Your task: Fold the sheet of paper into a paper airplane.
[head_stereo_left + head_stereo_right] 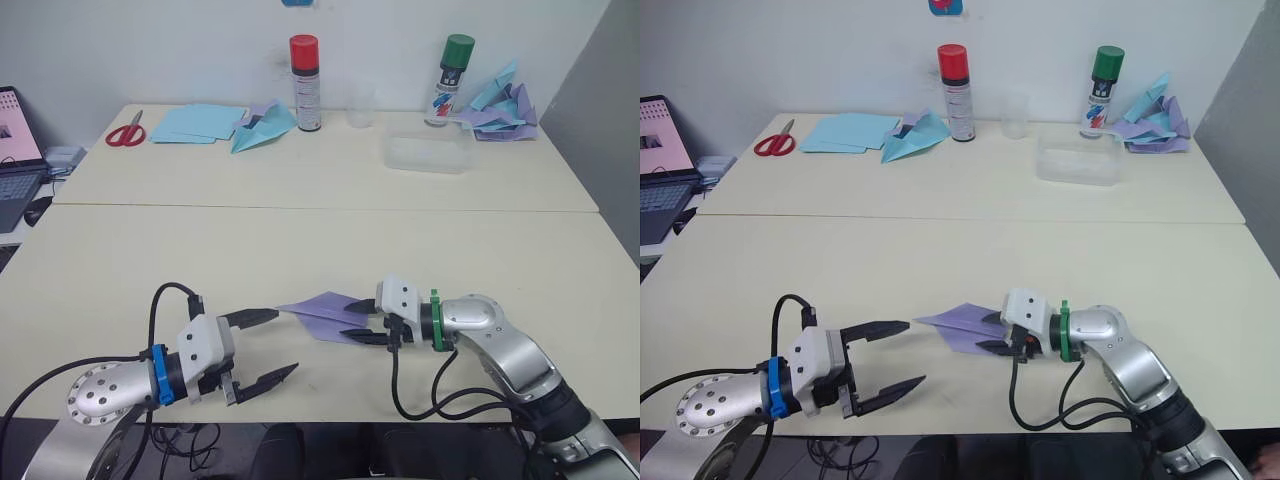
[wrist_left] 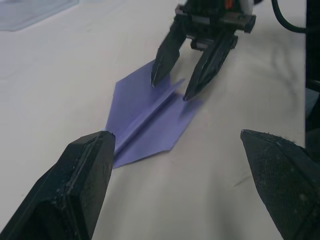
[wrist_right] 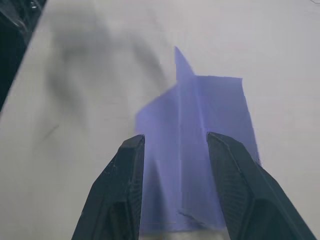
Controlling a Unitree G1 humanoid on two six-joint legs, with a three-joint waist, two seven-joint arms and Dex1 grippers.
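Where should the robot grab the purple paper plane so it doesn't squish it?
Probably by the raised middle fold at the tail of the paper airplane, coming in level from the robot's right, where the right gripper straddles it. The wings lie flat; the nose points toward the left gripper.

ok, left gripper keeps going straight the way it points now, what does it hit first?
Most likely the paper airplane. The left gripper is open and aimed along the table, with the plane's nose just past its fingertips. Behind it sits the right gripper, open over the tail. Depth is a rough read.
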